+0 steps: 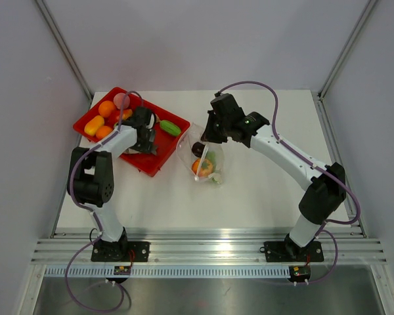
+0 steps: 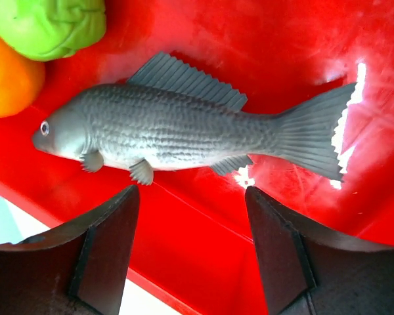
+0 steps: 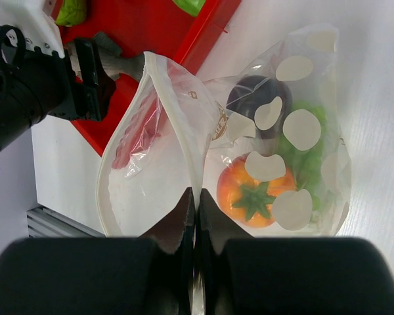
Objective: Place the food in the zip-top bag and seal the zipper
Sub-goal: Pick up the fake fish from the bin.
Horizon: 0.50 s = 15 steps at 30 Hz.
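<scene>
Three pieces of food sit inside the zip-top bag (image 1: 207, 157): a dark purple piece (image 3: 249, 98), an orange piece with a green stalk (image 3: 249, 197), and a green piece (image 3: 312, 151) behind them. The bag hangs from your right gripper over the table (image 1: 249, 203) near its middle, just beside the near corner of the red tray (image 1: 164, 151), with its mouth facing the tray.

The zipper (image 3: 100, 190) is not sealed. Its two lips stand apart in a wide loop.

Your right gripper (image 3: 196, 200) has its fingers pressed together and clamped on the bag's mouth edge. The bag body spreads out beyond the fingers and to one side.

Your left gripper (image 2: 190, 197) hangs low over the red tray. Its fingers are apart and nothing is between them. A grey toy fish (image 2: 177, 128) lies flat on the tray floor just beyond the fingertips, untouched. In the left wrist view its head is to the left and its tail to the right.

At the far end of the tray you also have a pink piece (image 1: 121, 100), a yellow piece (image 1: 94, 125) and a round orange piece (image 1: 106, 108). A long green piece (image 1: 171, 127) lies near the tray's right edge, just across the rim from the bag.
</scene>
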Motion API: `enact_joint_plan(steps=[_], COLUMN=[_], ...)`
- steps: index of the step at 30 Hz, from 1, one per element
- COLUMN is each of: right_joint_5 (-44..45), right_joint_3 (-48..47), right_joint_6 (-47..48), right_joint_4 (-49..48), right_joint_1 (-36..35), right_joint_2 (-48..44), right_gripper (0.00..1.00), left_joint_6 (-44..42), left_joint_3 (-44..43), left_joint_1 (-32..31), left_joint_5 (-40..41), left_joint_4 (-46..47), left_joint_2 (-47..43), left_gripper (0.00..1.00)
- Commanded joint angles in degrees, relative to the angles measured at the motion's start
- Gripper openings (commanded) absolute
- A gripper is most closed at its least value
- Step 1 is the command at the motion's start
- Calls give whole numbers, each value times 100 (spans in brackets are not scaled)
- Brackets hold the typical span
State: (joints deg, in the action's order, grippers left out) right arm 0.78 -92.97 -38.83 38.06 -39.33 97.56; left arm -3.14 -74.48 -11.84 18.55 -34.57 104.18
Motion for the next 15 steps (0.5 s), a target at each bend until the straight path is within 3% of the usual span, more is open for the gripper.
enact_joint_plan(steps=[1,5,15], right_joint_5=[-51,-51,-51], right_joint_3=[-98,-160,-239], right_joint_6=[86,95,112], right_joint_4=[-238,-229,-177], right_joint_1=[-40,-48,-48], right_joint_2=[-88,-26,53], right_gripper=[9,9,9], left_joint_6=[-758,-1189,-1347], left_joint_3=[266,408,13], left_joint_1=[-134,-398,-478], left_joint_5=[167,517,914], left_joint_4=[626,890,934], left_joint_2=[-390,-329,348], left_gripper=[68,71,73])
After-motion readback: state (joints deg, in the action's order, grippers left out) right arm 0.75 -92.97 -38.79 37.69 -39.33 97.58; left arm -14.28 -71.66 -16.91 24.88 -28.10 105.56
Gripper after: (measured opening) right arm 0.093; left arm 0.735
